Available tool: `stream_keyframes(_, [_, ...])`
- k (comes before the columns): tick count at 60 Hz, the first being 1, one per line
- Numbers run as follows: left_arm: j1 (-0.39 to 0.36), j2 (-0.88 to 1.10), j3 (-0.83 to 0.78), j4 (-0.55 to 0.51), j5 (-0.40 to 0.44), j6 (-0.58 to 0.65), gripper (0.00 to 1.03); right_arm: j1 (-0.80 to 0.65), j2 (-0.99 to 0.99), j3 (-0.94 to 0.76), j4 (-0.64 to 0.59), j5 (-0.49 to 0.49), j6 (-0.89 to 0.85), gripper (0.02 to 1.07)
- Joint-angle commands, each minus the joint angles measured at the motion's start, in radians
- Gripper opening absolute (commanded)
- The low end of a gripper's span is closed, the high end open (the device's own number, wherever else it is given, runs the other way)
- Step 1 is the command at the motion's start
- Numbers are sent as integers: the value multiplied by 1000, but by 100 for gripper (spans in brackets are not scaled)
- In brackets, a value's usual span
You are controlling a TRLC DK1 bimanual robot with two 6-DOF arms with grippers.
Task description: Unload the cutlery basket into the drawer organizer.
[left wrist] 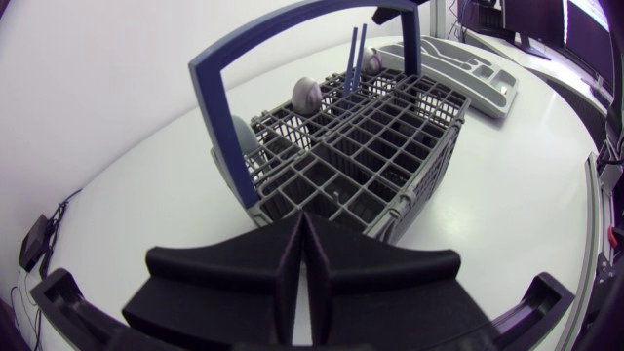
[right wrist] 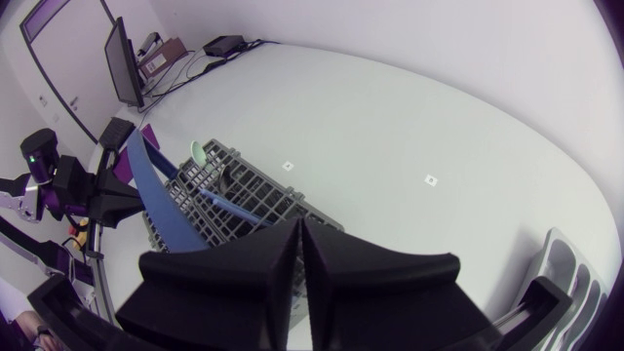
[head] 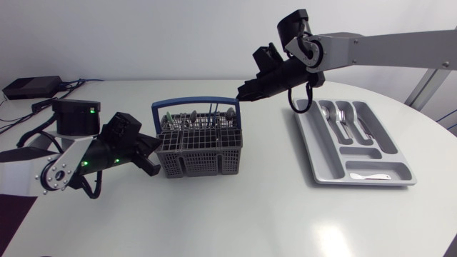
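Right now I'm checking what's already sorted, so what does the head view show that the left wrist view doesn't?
Only the head view: sorted cutlery lying in the drawer organizer, a small utensil in its front slot, and the right pincer by the cutlery basket. Both: the left pincer has its fingers shut together, empty, just short of the basket. Both: the basket with its blue handle, upright spoons in it, and the organizer.
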Motion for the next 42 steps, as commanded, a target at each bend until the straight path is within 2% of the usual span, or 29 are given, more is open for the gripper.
stream_keyframes(1, [-9, 77, -26, 42, 13, 23, 3, 20, 27, 28, -25, -21, 30, 11])
stream_keyframes(15, [8, 224, 20, 157, 12, 30, 3, 40, -68, -81, -49, -60, 16, 11])
stream_keyframes(42, [14, 361, 180, 179, 6, 30, 3, 52, -318, -342, -100, -48, -10, 11])
